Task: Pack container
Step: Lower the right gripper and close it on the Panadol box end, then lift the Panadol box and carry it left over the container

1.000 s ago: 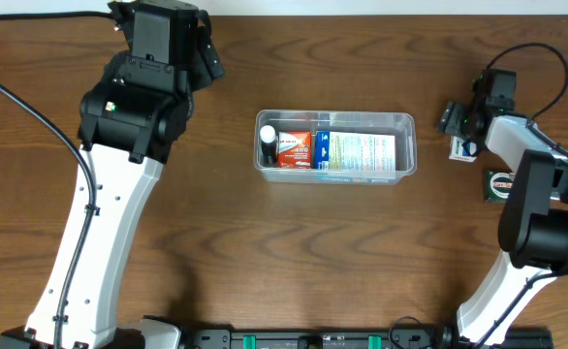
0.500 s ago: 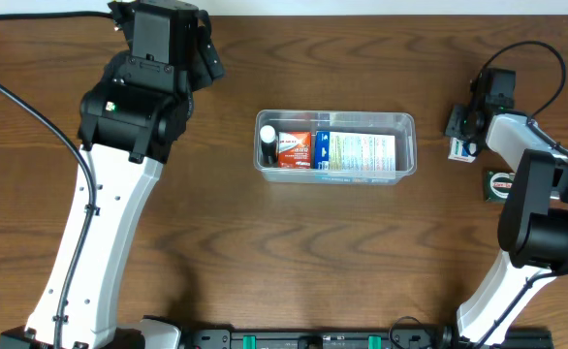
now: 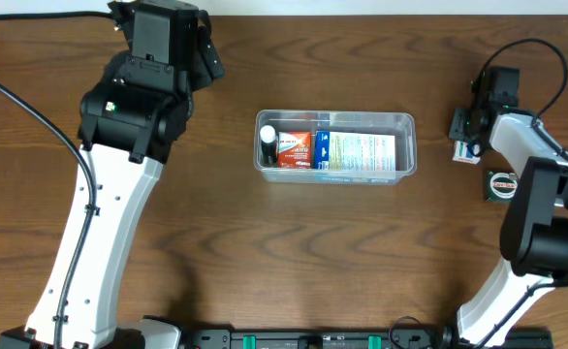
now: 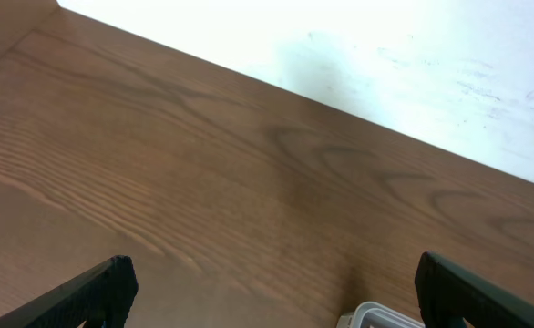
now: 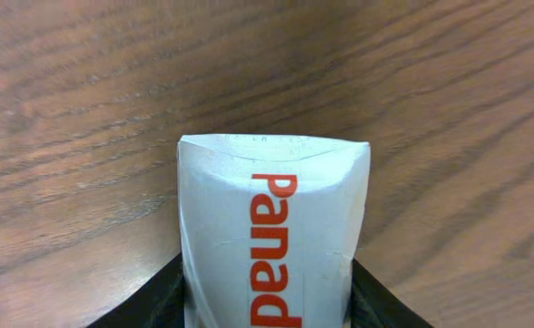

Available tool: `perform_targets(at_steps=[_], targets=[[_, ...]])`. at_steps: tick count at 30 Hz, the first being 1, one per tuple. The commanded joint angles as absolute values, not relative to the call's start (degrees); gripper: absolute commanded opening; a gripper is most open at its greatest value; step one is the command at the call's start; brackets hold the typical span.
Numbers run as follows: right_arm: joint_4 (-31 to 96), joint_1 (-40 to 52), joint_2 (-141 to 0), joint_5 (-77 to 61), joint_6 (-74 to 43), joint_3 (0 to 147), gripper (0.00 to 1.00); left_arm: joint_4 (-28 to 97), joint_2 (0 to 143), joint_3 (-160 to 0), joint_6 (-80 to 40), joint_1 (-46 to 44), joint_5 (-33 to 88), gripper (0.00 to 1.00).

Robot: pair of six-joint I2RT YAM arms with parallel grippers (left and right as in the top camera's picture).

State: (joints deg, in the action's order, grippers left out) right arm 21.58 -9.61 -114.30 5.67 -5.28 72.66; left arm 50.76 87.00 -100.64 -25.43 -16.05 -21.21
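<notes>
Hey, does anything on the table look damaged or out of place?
Only slightly: the white box in the right gripper has a dented, bowed-in end. The container sits square, its contents tidy. A small green box lies outside it.

We note dark brown wood-grain table. Clear container sits mid-table. Well apart, toward right edge: white carton, red lettering, held in right gripper. Near it, small dark green box with round logo, too small for us to read.
</notes>
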Motion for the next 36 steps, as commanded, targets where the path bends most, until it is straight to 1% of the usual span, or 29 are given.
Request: perform_targets(at_steps=[1,6,11,19,24,27,31,32,36], targets=[[22.2,-9.3,-111.7,6.5,-4.6,72.5,0.43,50.8,86.8,-101.1,-24.6,-15.8,-22.2,0.98],[22.6,-9.2,-108.1,6.3,-4.6,72.5,0.43,50.8,86.8,-101.1,-24.6,-15.8,-22.2,0.98],[23.3,-8.3,-100.4,3.7,-4.6,73.0,0.42,50.8,86.8,-101.1,-24.6,-15.8,-22.2,0.98],[27.6,-1.6,-89.5,1.0,-4.2,73.9,0.42,50.8,86.8,-101.1,-24.6,-15.8,-22.2,0.98],[30.1,6.2,-87.9,0.8,1.1,73.9,0.42,50.8,86.8,-101.1,-24.6,-15.8,-22.2,0.98],[31.8,11.5,-88.1,0.4,7.3,73.8,0.42,50.8,86.8,-101.1,-24.6,-15.8,-22.2,0.98],[33.1,18.2,-88.5,-0.3,19.5,73.8,0.48,50.8,86.8,-101.1,-24.6,-15.8,-22.2,0.98],[33.2,19.6,-88.5,-0.2,21.7,73.7,0.49,50.8,86.8,-101.1,-24.6,-15.8,-22.2,0.98],[33.3,22.4,-89.0,-0.3,25.5,72.9,0.49,50.8,86.8,-101.1,-24.6,-15.8,-22.2,0.98]])
